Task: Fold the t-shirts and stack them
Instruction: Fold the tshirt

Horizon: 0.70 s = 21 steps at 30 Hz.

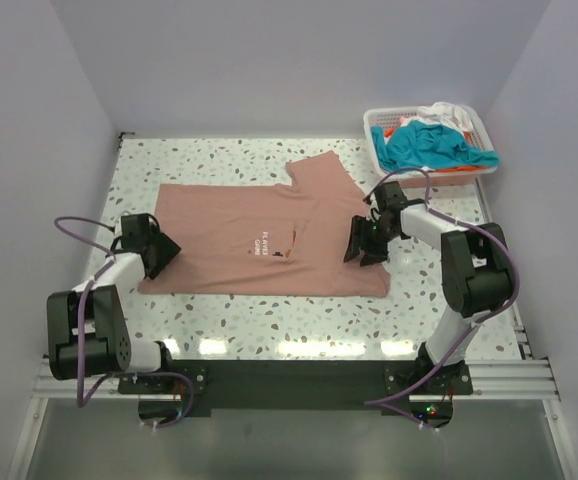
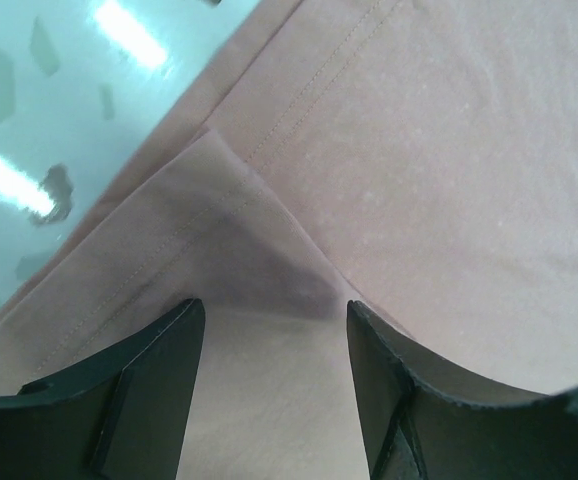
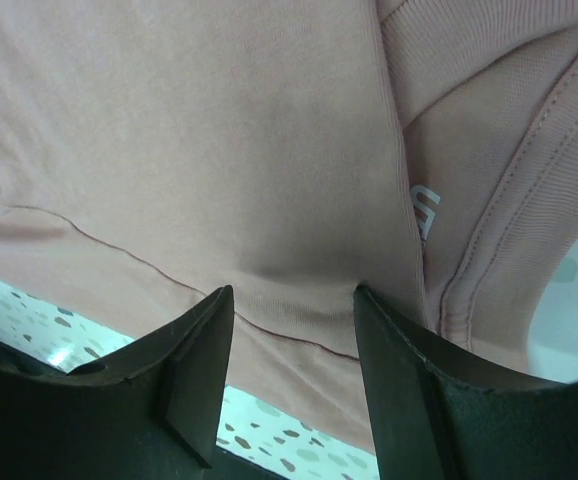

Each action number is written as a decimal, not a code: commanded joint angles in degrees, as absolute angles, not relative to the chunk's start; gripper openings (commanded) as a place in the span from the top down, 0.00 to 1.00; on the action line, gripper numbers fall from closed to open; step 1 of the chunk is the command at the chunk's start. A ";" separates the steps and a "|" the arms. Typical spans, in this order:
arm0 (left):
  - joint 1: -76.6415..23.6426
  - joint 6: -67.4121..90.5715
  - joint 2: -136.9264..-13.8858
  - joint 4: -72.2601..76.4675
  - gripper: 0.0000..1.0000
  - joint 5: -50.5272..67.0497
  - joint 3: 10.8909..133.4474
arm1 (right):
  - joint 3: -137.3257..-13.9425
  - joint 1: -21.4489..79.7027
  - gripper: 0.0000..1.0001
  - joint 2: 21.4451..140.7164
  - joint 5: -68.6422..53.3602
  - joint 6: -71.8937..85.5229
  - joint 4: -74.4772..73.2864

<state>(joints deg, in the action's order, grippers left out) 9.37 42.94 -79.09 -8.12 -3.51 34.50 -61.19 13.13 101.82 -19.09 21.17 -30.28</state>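
The salmon-pink t-shirt lies partly folded in the middle of the speckled table. The left gripper is at its left edge and the right gripper on its right side. Both are released, fingers apart over the cloth. In the white basket, at the far right corner, are piled other t-shirts.

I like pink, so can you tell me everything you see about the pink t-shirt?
The pink t-shirt is soft, dusty salmon cloth with small white chest lettering and stitched hems. It lies partly folded on the speckled table, with one sleeve pointing toward the far side and a long fold turned over along its near side. The left gripper sits at the left edge and the right gripper at the collar end, both with jaws open over the cloth.
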 commanded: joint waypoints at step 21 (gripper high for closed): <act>4.04 38.67 -91.67 -3.69 0.31 3.43 46.85 | -84.82 13.45 0.44 116.89 -22.06 17.23 -35.51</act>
<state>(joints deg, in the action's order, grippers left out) 4.05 39.62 -90.91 -7.97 0.51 47.13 -85.25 13.21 117.43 -20.03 17.96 -38.26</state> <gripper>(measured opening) 0.686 0.560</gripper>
